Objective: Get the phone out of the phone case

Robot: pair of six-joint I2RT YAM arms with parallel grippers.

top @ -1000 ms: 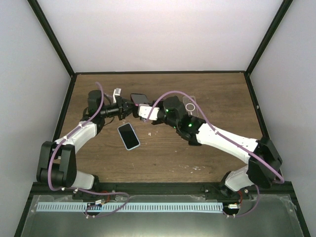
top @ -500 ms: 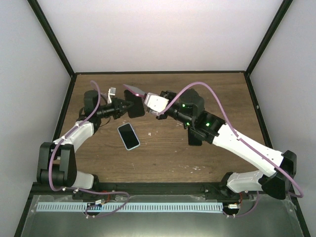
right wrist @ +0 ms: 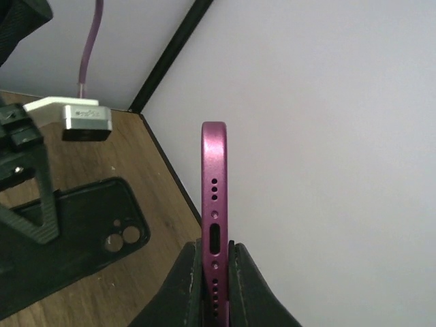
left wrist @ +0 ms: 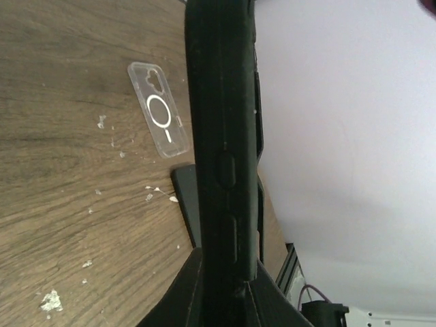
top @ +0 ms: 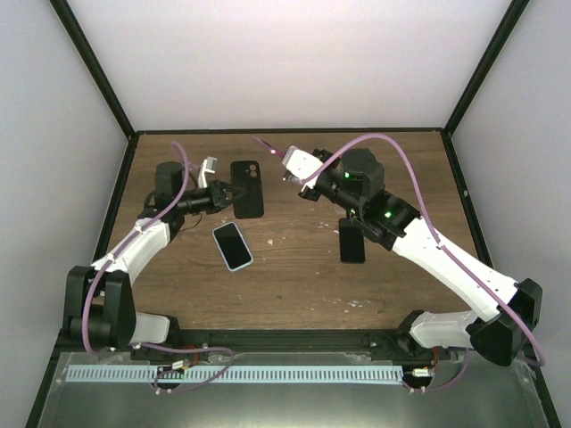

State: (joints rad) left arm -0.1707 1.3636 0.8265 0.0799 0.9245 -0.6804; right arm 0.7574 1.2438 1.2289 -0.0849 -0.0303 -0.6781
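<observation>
Soft, even light fills the scene; the pale walls (top: 285, 62) read bright, and the wooden tabletop (top: 294, 276) carries only faint shadows. In the left wrist view the phone case (left wrist: 221, 136) goes nearly featureless black; in the right wrist view the phone (right wrist: 214, 204) edge shows crisp, with a mild sheen.

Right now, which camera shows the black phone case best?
Top external: the black phone case faces the camera, nearly its whole back and camera cutout visible. Left wrist sees only its side edge with buttons; right wrist catches its camera end, the rest cut off or hidden.
</observation>
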